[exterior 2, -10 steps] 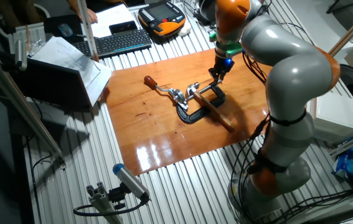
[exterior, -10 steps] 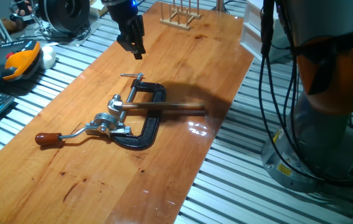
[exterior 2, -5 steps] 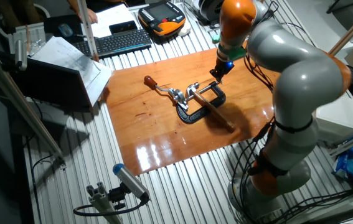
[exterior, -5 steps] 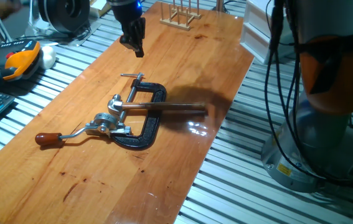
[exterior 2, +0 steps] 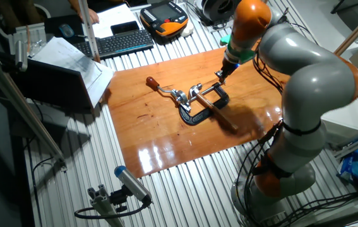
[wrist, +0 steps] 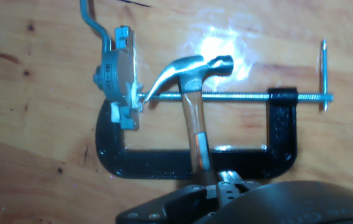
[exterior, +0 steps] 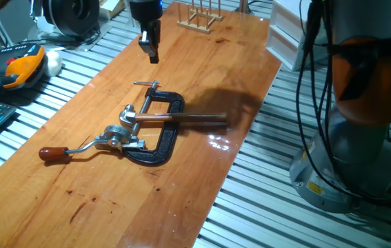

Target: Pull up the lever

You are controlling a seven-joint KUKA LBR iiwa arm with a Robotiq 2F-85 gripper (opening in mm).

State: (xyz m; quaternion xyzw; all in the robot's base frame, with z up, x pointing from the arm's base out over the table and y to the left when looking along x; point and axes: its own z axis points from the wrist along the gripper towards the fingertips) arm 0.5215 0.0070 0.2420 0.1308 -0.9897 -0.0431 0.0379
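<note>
Item: thin bent silver lever (exterior: 85, 146) with reddish-brown wooden knob (exterior: 52, 153), lying flat on the wooden surface (exterior: 181, 186), pivoting on a silver mechanism (exterior: 121, 137) held in a black C-clamp (exterior: 162, 138). A hammer (wrist: 192, 93) rests across the clamp.

Tool (exterior: 148, 47): aloft, well apart from the knob; its jaws are shut.

Progress: judged none; approach, grasp and pull all remain.

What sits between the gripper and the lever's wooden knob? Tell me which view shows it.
In one fixed view, the black C-clamp with a hammer across it lies between the gripper and the lever knob, above the silver mechanism.
</note>
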